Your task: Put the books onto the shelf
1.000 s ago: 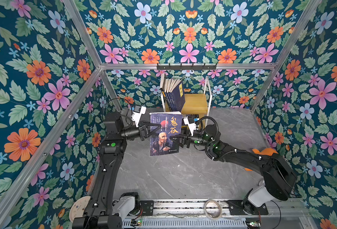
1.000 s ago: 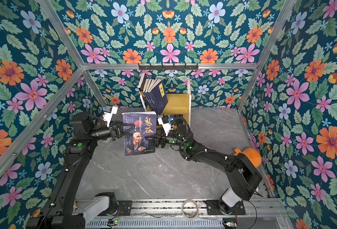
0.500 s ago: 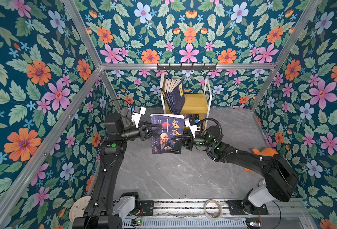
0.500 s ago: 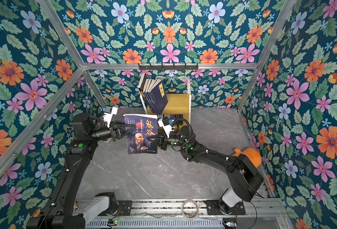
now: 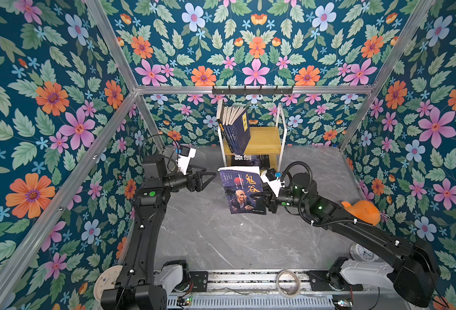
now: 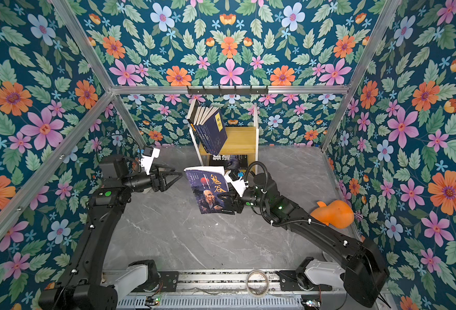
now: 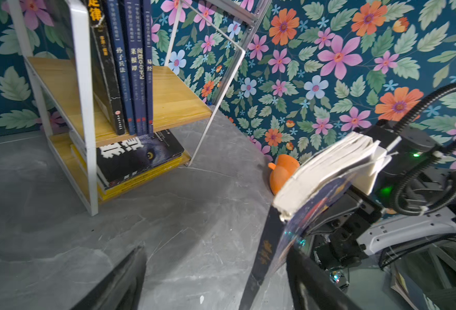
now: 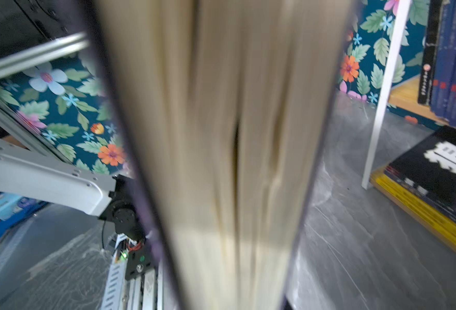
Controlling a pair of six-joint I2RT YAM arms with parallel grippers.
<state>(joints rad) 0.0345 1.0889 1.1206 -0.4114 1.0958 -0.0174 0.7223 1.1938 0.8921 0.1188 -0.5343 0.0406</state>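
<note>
Held book: a dark paperback with an old man's face and large orange characters on the cover. It stands upright, a little tilted, over the middle of the grey table, at 6 o'clock from the shelf and near it. I cannot tell if its lower edge touches the table.
Right gripper: it reaches in from 4 o'clock and is clenched on the page side of the held book, low on the cover. In the right wrist view the cream page block fills the middle and is blurred.
Left gripper: it is at 9 o'clock from the held book. Its fingers are spread wide and grasp nothing. In both top views there is a small gap between its tips and the book's spine.
Shelf: a white frame with two wooden boards, at 12 o'clock on the table, by the back wall.
Standing books: mostly navy, upright on the upper board at its 9 o'clock end, spines outward.
Flat books: a black cover with white characters lies on yellow ones, on the lower board.
Orange toy: at the 3 o'clock edge of the table, well apart from the shelf.
Hook rail: black, on the wall bar above the shelf.
</note>
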